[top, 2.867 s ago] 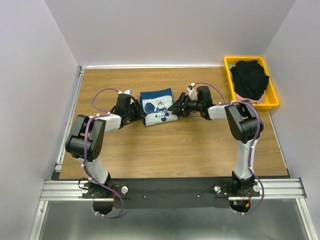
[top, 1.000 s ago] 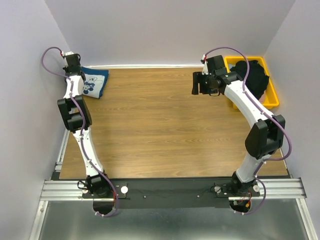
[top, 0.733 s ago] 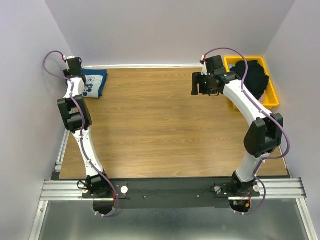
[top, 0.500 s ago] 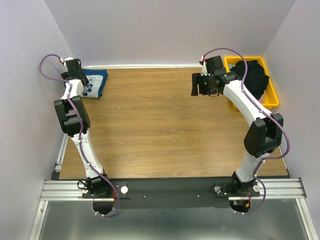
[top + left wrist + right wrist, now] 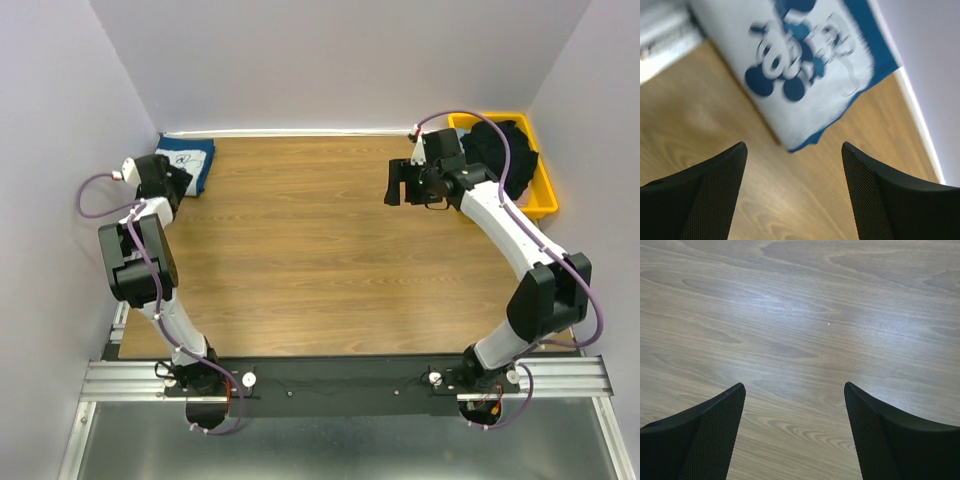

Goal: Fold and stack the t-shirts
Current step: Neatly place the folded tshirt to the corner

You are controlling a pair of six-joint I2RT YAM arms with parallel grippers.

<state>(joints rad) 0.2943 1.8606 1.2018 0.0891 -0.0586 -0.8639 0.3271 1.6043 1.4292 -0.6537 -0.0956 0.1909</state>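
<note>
Since three seconds ago the left arm has moved to the far-left corner of the bench. The left fingers have let go of the cloth and now stand spread with nothing between them. The navy t-shirt lies folded in that far-left corner, close to the far edge, with its white cartoon-mouse print facing up. In the left wrist view the shirt rests flat on the wood just ahead of the parted left fingers, apart from them. The right arm has shifted a little toward the yellow tray at the far-right corner. The right fingers hang over bare wood beside it, released and grasping nothing, as the right wrist view confirms. The black t-shirt sits bunched in the tray.
</note>
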